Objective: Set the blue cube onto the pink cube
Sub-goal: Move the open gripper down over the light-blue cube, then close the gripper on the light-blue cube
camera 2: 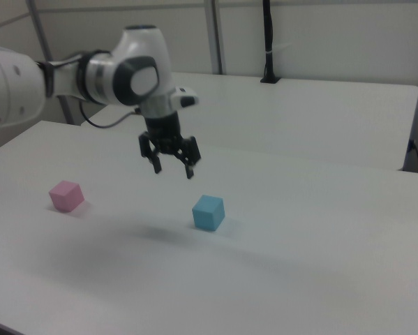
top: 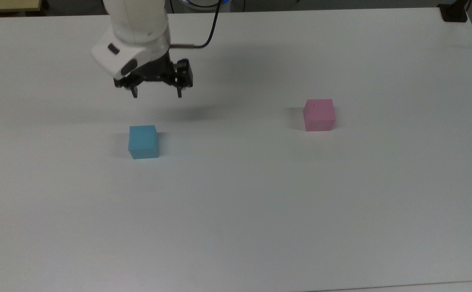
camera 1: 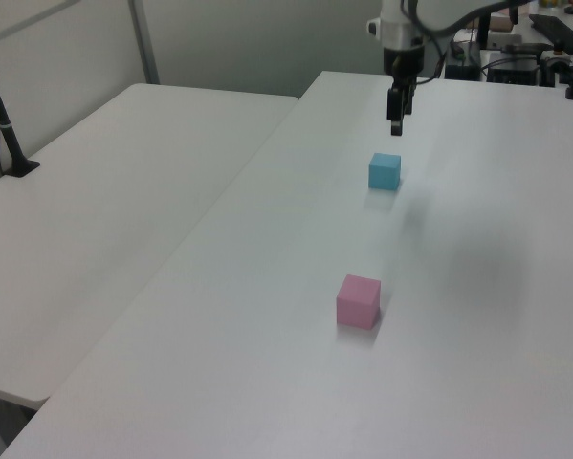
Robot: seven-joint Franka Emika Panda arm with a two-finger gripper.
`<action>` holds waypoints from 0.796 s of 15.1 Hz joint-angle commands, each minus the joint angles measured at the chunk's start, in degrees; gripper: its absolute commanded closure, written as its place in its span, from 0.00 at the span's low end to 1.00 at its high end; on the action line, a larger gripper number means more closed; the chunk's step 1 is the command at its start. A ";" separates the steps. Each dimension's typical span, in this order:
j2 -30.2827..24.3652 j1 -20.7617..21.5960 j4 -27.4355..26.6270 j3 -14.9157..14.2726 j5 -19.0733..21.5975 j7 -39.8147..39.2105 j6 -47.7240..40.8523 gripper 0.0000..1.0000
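The blue cube [top: 143,141] [camera 1: 385,171] [camera 2: 209,212] rests on the white table, left of centre in the top view. The pink cube [top: 319,114] [camera 1: 359,301] [camera 2: 66,196] sits apart from it, toward the top view's right, with a tiny dark mark on its top face. My gripper [top: 156,94] [camera 1: 395,126] [camera 2: 173,170] hangs open above the table, a little beyond the blue cube and clear of it, with nothing between its fingers.
The white table [top: 236,211] carries just the two cubes. A second white table [camera 1: 114,191] adjoins it, with a black post [camera 1: 7,134] [camera 2: 268,42] standing on it. A dark clamp [top: 453,12] sits at the top view's far right corner.
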 commanded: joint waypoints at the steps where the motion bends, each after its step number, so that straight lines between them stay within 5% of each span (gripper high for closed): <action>1: 4.80 0.27 0.10 -0.96 0.10 -0.48 5.30 0.00; 5: 8.76 0.18 0.18 -4.03 0.10 -1.10 10.05 0.00; 11: 12.72 -0.35 0.18 -4.30 -0.78 -0.40 14.90 0.00; 12: 12.72 -0.26 0.10 -4.21 -0.60 -0.40 14.98 0.07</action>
